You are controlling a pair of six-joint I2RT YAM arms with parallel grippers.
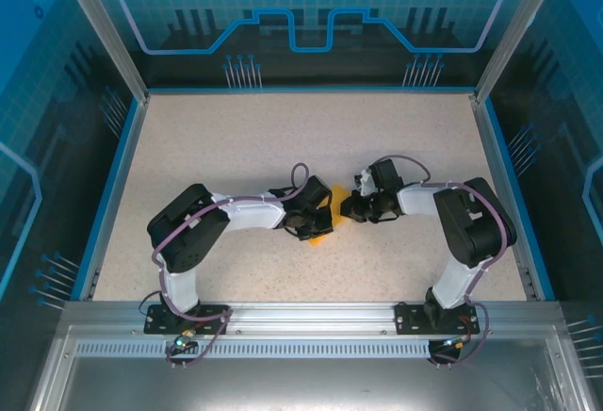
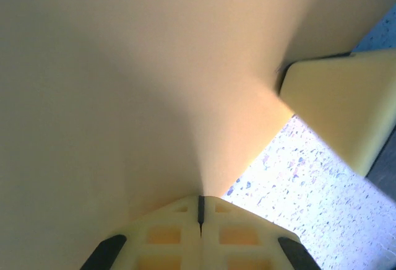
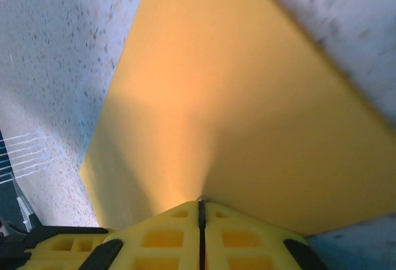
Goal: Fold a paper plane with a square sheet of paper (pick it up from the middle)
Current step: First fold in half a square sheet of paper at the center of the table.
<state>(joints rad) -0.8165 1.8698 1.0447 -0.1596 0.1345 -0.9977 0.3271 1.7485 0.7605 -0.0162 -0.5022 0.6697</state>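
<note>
The orange-yellow sheet of paper is held up off the table between both grippers near the table's middle. My left gripper is shut on its left side. In the left wrist view the paper spreads wide out of the closed left gripper, with a soft bend running up from the pinch. My right gripper is shut on the opposite edge. In the right wrist view the paper fans out from the right gripper. A right finger shows past the paper's edge.
The speckled beige tabletop lies under the paper, with a blue rim around it and transparent blue walls beyond. Both arms are bent inward, so their elbows flank the paper.
</note>
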